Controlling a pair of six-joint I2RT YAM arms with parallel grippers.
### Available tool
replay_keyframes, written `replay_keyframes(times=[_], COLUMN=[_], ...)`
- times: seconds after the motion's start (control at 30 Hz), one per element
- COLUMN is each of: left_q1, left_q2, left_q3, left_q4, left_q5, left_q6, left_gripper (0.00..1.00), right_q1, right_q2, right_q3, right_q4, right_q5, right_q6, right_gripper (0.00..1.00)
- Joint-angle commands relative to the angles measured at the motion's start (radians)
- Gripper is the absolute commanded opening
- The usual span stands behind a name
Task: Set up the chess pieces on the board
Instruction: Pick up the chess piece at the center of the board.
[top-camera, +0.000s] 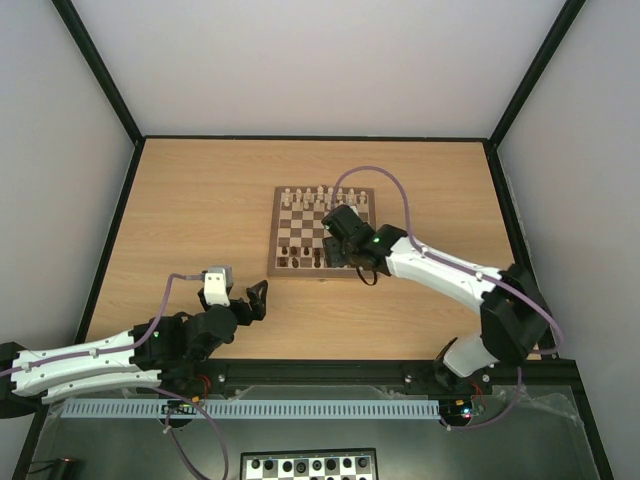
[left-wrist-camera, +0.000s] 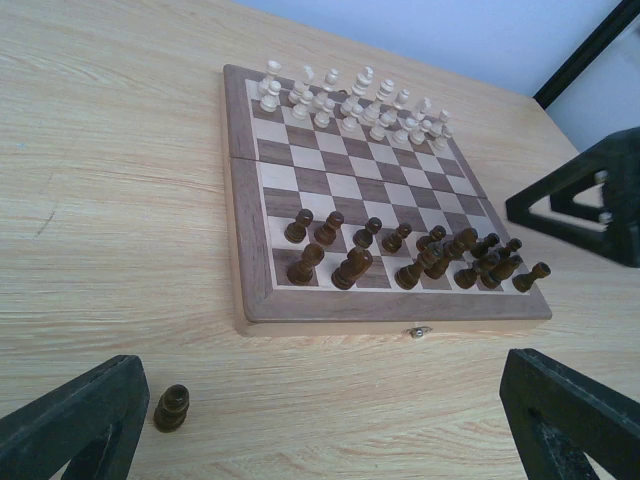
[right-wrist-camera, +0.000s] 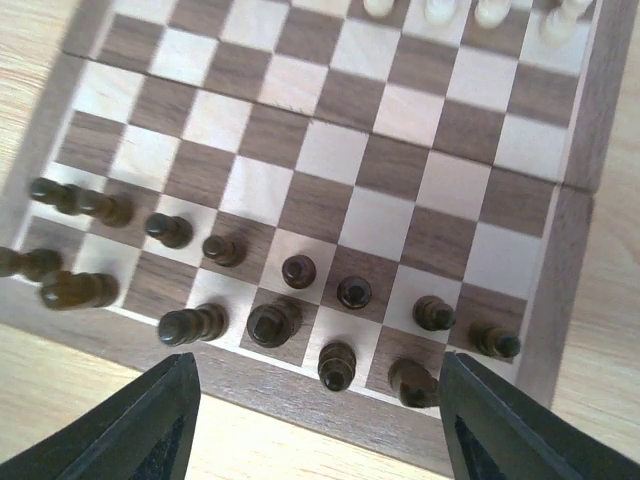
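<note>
Because one dark brown wooden chessman (left-wrist-camera: 171, 408) sits off the square wooden chessboard (left-wrist-camera: 241, 250), left claw (left-wrist-camera: 322, 400) presumably gapes beside it; right claw (right-wrist-camera: 315, 360) hangs open.

Chess pieces (left-wrist-camera: 345, 268) on the board's (left-wrist-camera: 243, 230) near rows, stray piece (left-wrist-camera: 171, 408) on table (left-wrist-camera: 100, 200) before it, seemingly upright.

Robot test cell in a laboratory. My two arms (top-camera: 450, 270) are bolted to a black rail (top-camera: 330, 375) at 6 o'clock of a wood-grain desk (top-camera: 200, 220). Plain white panels (top-camera: 320, 60) in black framing (top-camera: 100, 70) enclose it at 9, 12 and 3 o'clock. A slotted cable duct (top-camera: 300, 409) runs along the rail.
</note>
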Motion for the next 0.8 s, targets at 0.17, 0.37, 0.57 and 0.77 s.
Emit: replay_keyframes(times=[0.17, 0.37, 0.57, 0.77], left_q1=[0.006, 0.01, 0.015, 0.016], left_q2=[0.027, 0.05, 0.113, 0.18], left_q3=[0.045, 0.06, 0.138, 0.175], left_q4=[-0.019, 0.005, -0.024, -0.013], left_q5=[-0.043, -0.059, -0.059, -0.042], left_q6=[0.005, 0.031, 0.054, 0.041], left_gripper=[0.99, 1.0, 0.99, 1.0], right_q1=[-0.004, -0.004, -0.004, -0.004], right_q2=[-0.167, -0.328, -0.447, -0.52], right_q3=[-0.073, -0.192, -0.282, -0.327], right_q4=[-0.024, 0.079, 0.132, 0.13], right_q5=[-0.005, -0.066, -0.117, -0.16], right_q6=[0.018, 0.029, 0.029, 0.029], right_gripper=[1.0, 0.99, 0.99, 0.99])
